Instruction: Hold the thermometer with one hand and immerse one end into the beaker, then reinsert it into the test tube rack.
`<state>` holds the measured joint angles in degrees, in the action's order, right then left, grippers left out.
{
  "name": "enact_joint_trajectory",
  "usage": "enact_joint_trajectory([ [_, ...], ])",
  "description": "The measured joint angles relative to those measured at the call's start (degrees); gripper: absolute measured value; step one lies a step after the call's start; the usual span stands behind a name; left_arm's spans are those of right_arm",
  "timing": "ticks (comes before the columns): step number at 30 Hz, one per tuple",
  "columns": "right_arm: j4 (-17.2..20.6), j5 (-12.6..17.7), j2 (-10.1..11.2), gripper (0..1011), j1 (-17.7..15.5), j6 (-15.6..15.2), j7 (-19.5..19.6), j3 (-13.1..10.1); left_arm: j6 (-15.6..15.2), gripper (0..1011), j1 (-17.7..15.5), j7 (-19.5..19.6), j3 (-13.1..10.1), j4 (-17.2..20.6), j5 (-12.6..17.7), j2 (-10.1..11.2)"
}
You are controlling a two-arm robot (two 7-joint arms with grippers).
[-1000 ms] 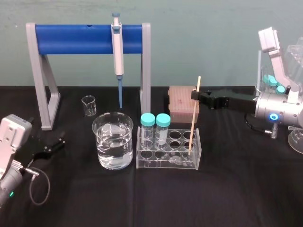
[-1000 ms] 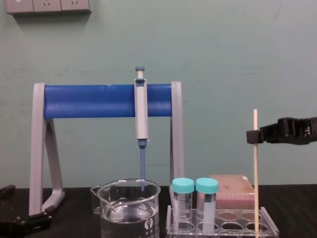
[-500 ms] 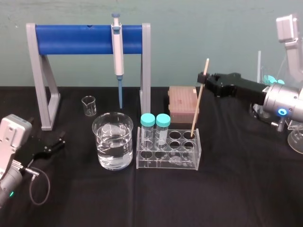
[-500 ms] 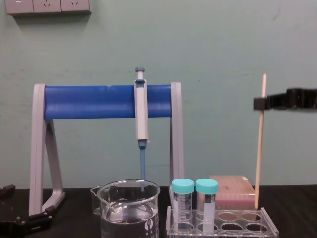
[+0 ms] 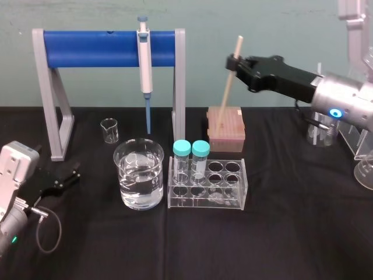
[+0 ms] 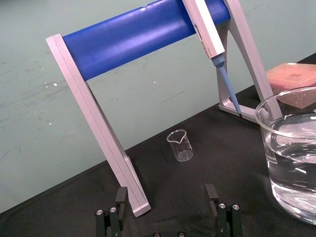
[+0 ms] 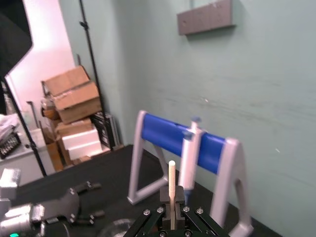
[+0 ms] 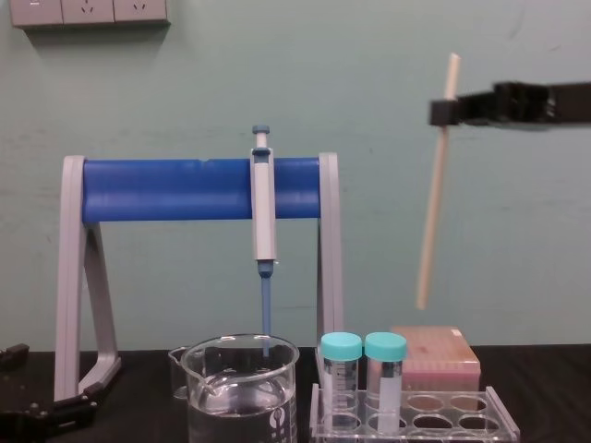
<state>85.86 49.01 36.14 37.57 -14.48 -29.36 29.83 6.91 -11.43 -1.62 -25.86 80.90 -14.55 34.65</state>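
The thermometer (image 5: 228,84) is a thin cream rod hanging tilted in the air, its lower end well above the test tube rack (image 5: 207,204) and in front of the pink box. My right gripper (image 5: 233,61) is shut on it near its top end. The chest view shows the thermometer (image 8: 433,198) clear of the rack (image 8: 499,406), held by the right gripper (image 8: 441,113). In the right wrist view its tip (image 7: 172,180) sticks up between the fingers. The beaker (image 5: 139,175) with water stands left of the rack. My left gripper (image 5: 63,178) rests open at the table's left.
A grey stand with a blue bar (image 5: 105,48) carries a pipette (image 5: 144,64) behind the beaker. A small beaker (image 5: 109,129) sits under it. Two teal-capped tubes (image 5: 191,157) fill the rack's left holes. A pink box (image 5: 226,129) lies behind the rack. Clear labware (image 5: 364,169) is at the far right.
My right gripper has lifted the thermometer out of the rack, carrying it up and to the left, with the rod now tilted. The left arm has not moved.
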Motion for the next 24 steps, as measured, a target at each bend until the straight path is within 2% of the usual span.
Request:
enact_joint_trajectory([
  [2, -0.01, -0.07, -0.50, 55, 0.32, 0.00, -0.02, 0.19, 0.00, 1004, 0.00, 0.00, 0.00, 0.00, 0.00, 0.00],
  [7, -1.11, -0.92, -3.90, 55, 2.54, -0.20, -0.36, 2.08, 0.00, 1004, 0.00, 0.00, 0.00, 0.00, 0.00, 0.00],
  [20, -8.36, -4.35, -13.02, 55, 6.74, 1.32, -1.40, 6.91, 0.00, 1004, 0.00, 0.00, 0.00, 0.00, 0.00, 0.00],
  [24, -9.92, -5.06, -14.62, 55, 7.36, 1.15, -2.00, 7.89, 0.00, 1004, 0.00, 0.00, 0.00, 0.00, 0.00, 0.00],
])
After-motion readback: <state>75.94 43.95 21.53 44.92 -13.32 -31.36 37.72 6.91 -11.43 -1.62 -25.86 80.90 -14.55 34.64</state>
